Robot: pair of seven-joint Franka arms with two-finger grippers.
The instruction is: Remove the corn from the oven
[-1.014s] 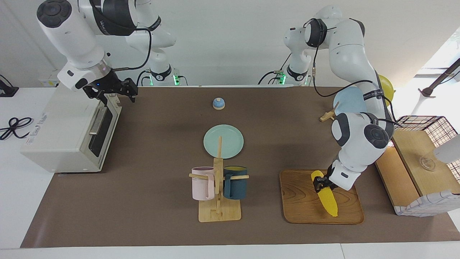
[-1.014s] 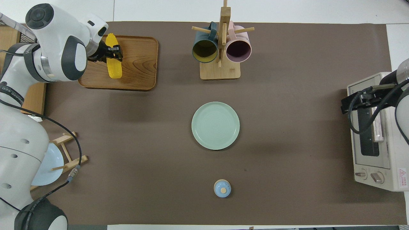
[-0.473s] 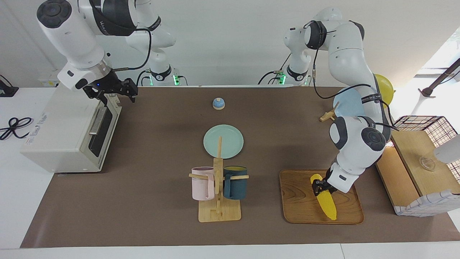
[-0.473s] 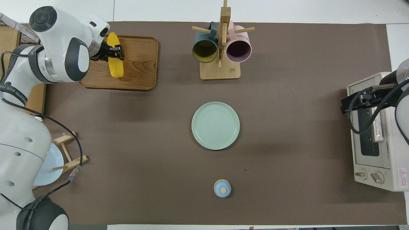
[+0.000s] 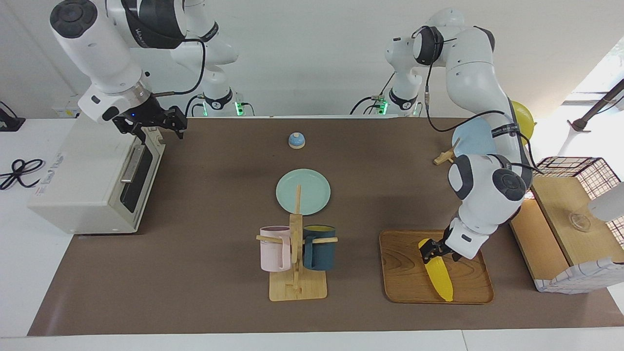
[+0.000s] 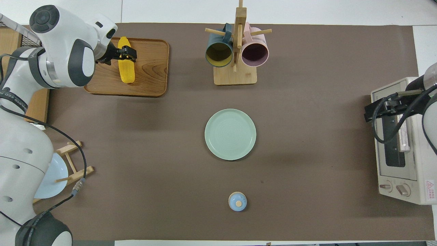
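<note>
The corn (image 5: pixel 438 279) is a bright yellow cob lying along a wooden tray (image 5: pixel 404 273) at the left arm's end of the table. My left gripper (image 5: pixel 432 248) is open around the corn near its thick end, low over the tray; both also show in the overhead view, the corn (image 6: pixel 126 70) and the gripper (image 6: pixel 125 54). The off-white oven (image 5: pixel 83 180) stands at the right arm's end with its dark glass door closed. My right gripper (image 5: pixel 156 124) waits over the oven's top front edge, above the door handle.
A pale green plate (image 5: pixel 303 191) lies mid-table. A wooden mug rack (image 5: pixel 296 253) with a pink and a dark blue mug stands farther from the robots. A small blue bell (image 5: pixel 296 140) sits near the robots. A wire-and-wood basket box (image 5: pixel 570 214) stands beside the tray.
My left gripper has shifted the corn a little toward the middle of the tray and lower. The right arm has not moved.
</note>
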